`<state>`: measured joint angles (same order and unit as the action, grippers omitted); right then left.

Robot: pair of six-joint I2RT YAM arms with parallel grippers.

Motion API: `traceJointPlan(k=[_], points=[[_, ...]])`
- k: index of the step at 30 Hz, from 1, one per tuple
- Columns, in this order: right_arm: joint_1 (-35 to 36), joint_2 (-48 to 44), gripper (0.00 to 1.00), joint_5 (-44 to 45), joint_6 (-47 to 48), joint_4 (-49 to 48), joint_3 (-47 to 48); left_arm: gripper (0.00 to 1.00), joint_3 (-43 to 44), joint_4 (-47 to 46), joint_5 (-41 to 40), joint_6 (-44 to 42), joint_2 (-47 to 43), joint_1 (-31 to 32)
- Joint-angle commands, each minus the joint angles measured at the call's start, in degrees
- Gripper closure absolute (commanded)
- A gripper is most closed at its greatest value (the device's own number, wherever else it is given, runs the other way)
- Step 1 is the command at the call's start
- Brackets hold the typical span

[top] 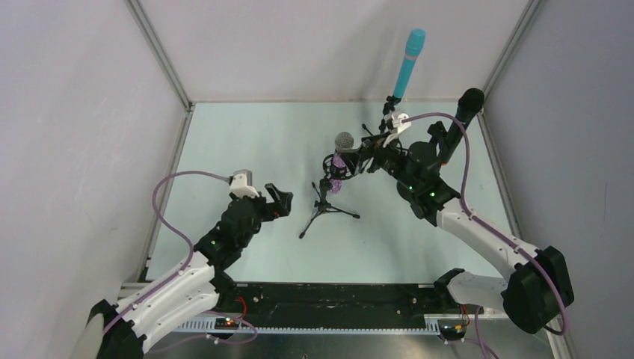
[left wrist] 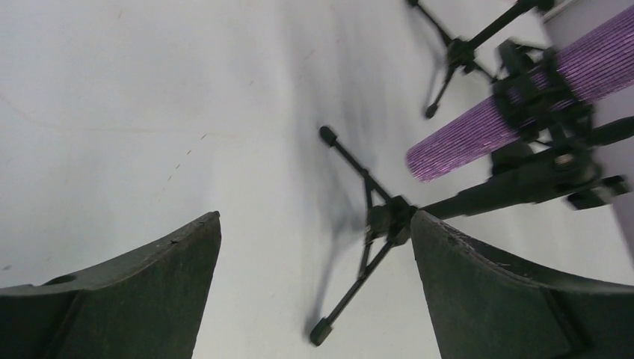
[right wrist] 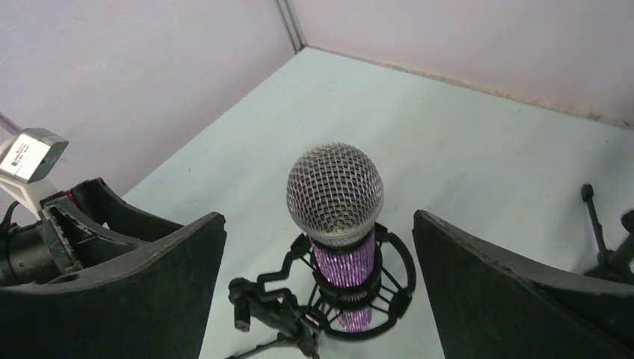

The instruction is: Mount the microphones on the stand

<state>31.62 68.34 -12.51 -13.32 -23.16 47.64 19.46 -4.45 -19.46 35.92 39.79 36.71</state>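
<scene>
The purple glitter microphone [top: 342,153] with a silver mesh head stands upright in a black shock mount [right wrist: 389,299] on a small tripod stand [top: 327,208] mid-table. My right gripper [top: 365,161] is open just right of it, and the microphone [right wrist: 336,202] shows between and beyond its jaws, untouched. My left gripper [top: 281,200] is open and empty left of the tripod. Its wrist view shows the tripod [left wrist: 385,218] and the purple body [left wrist: 516,112]. The cyan-blue microphone [top: 410,63] stands on a stand at the back. The black microphone [top: 463,112] stands at the right; its orange ring just shows.
Grey enclosure walls [top: 90,112] with metal corner posts surround the pale green table [top: 247,142]. Another tripod's legs show in the left wrist view [left wrist: 460,52] and in the right wrist view [right wrist: 598,239]. The left arm's wrist [right wrist: 45,224] shows at the left of the right wrist view.
</scene>
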Motion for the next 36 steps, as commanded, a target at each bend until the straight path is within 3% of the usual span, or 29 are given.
traceJointPlan(k=[1,6,13,23,28,36], points=[[-0.2,-3.3,0.01,3.6,0.9,7.8,0.1,0.0,2.6,5.5,-2.6,-2.0,2.3,-0.3],[-0.2,-6.4,0.01,5.1,0.0,17.1,0.1,0.0,6.5,11.2,-4.3,-6.8,6.0,-0.3],[-0.2,-12.4,0.01,7.9,0.7,27.0,-3.2,0.02,8.2,12.0,-8.2,-11.1,6.3,-0.3],[-0.2,-20.1,0.0,10.1,5.9,27.3,-15.5,0.02,9.2,12.0,-18.7,-23.8,4.9,-0.3],[-0.2,-23.1,0.0,11.2,7.0,21.4,-20.9,0.02,8.6,11.0,-22.3,-31.3,4.7,-0.2],[-1.9,-26.8,0.0,19.8,5.4,14.0,-27.2,0.02,3.4,1.1,-23.5,-32.2,4.0,-0.6]])
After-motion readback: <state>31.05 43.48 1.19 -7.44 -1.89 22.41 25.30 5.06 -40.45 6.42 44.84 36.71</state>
